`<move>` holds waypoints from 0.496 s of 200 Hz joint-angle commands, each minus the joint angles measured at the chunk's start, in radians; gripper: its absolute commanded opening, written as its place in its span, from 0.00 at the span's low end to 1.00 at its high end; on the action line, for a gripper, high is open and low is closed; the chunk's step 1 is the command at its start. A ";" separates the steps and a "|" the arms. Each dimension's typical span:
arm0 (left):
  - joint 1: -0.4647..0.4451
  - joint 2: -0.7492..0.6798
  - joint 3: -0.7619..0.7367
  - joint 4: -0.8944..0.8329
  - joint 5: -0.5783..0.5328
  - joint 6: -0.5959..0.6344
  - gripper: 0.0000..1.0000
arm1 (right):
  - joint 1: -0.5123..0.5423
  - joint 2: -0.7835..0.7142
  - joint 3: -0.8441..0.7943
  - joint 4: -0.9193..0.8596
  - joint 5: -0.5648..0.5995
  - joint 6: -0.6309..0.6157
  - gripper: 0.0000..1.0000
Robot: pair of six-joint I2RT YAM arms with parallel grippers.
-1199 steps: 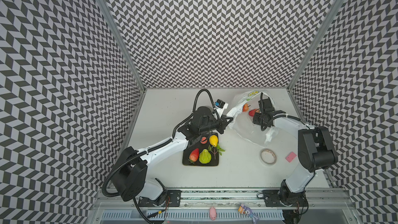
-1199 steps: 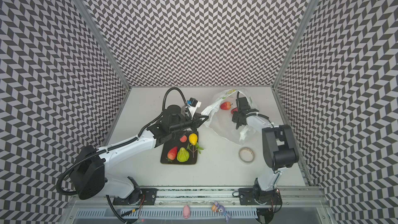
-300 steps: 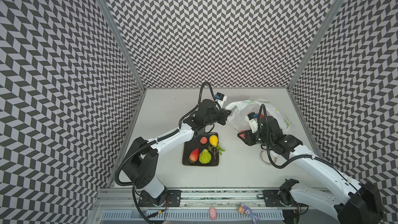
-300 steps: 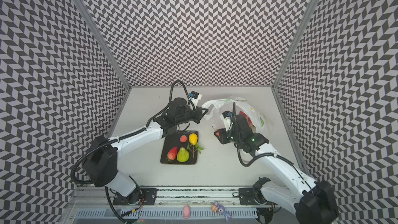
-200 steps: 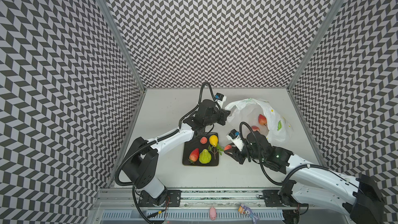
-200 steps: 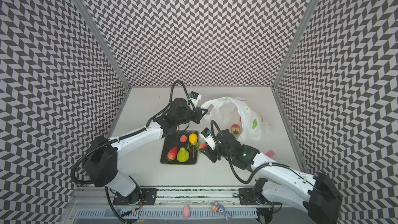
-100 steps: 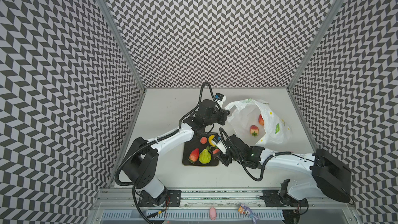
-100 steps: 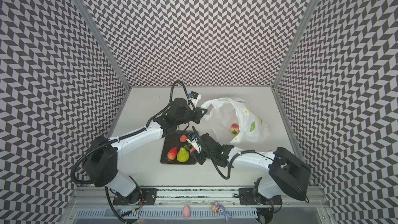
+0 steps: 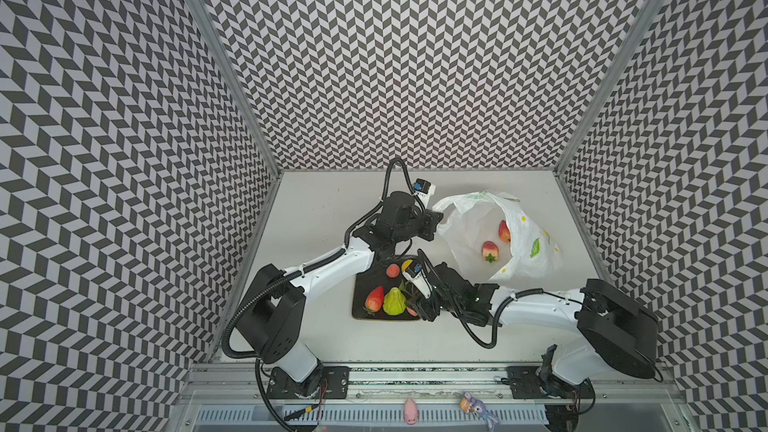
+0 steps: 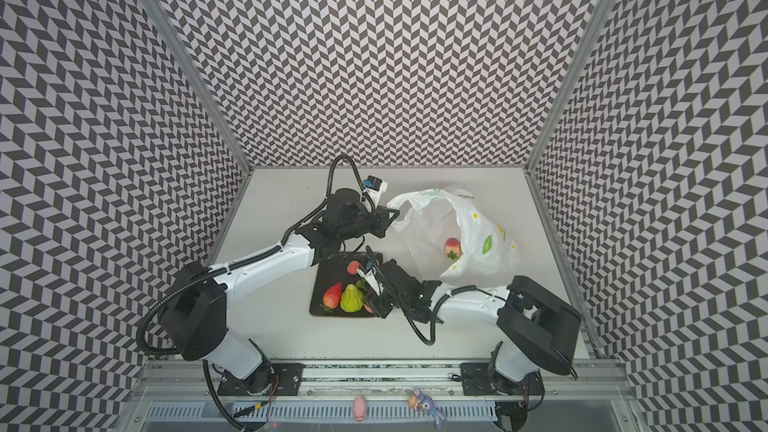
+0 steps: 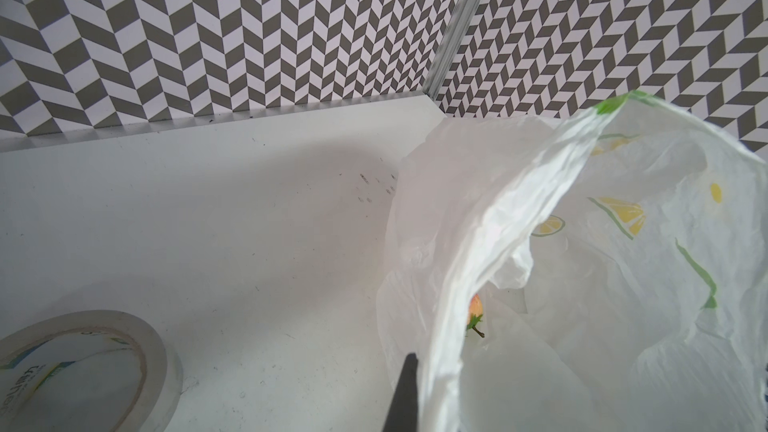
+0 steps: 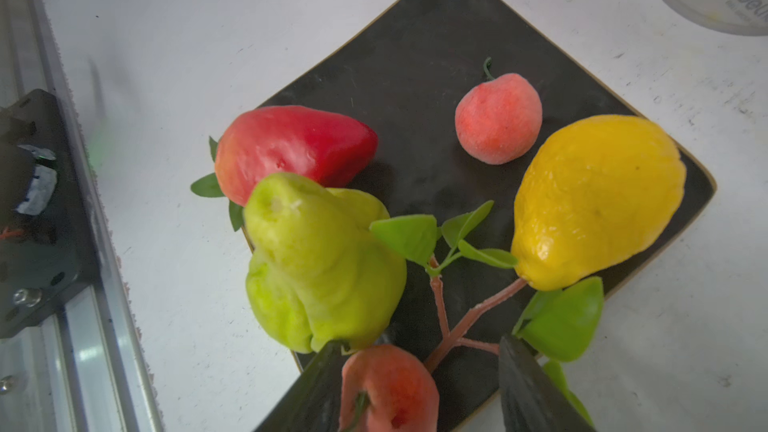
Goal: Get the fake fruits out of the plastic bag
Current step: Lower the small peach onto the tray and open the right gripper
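Both top views show a pink pig toy (image 9: 410, 411) and a purple toy (image 9: 478, 407) on the slotted strip (image 9: 353, 414) at the front of the rig, nearest the camera. Beyond them, on the white desk (image 9: 316, 218), a black tray (image 9: 361, 286) carries a red strawberry (image 9: 375, 299), a green pear (image 9: 394, 302) touching it, a small peach (image 9: 392, 270) and a yellow lemon (image 9: 407, 263), the last partly hidden by the right arm. The right pincer (image 9: 417, 310) sits low over the tray's near right corner. In the right wrist view its jaws stand parted around a pink-orange fruit (image 12: 388, 388) lying at the tray's edge: one finger (image 12: 316, 384) is against the fruit and the other stands clear of it. Farther back and to the right lies the bag (image 9: 469, 222), thin, white and printed with lemon slices, its mouth gaping toward the left arm. The left pincer (image 9: 434, 218) is clamped on the bag's rim and holds it up. In a top view two fruits lie inside the bag, a pale red fruit (image 9: 490, 251) with a green stalk and a redder fruit (image 9: 504, 230) just behind it. The left wrist view catches a tape roll (image 11: 83, 367) on the desk near the bag. Chevron-patterned walls (image 9: 415, 56) close the scene behind.
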 commanded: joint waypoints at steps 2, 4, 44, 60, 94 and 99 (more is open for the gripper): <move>0.007 -0.011 0.023 -0.005 -0.001 0.001 0.00 | 0.005 -0.054 -0.016 0.039 0.003 0.004 0.60; 0.006 -0.012 0.023 -0.005 -0.001 0.002 0.00 | 0.005 -0.058 -0.015 0.039 0.001 0.005 0.60; 0.007 -0.014 0.020 -0.004 -0.003 0.002 0.00 | 0.005 -0.223 -0.025 -0.022 -0.019 0.002 0.61; 0.008 -0.013 0.020 -0.002 -0.001 0.001 0.00 | 0.005 -0.308 -0.021 -0.065 -0.026 -0.005 0.61; 0.008 -0.016 0.016 -0.001 -0.001 -0.002 0.00 | 0.005 -0.448 0.000 -0.173 0.043 0.026 0.59; 0.008 -0.019 0.014 -0.001 -0.001 -0.002 0.00 | 0.006 -0.467 0.000 -0.182 0.067 0.040 0.58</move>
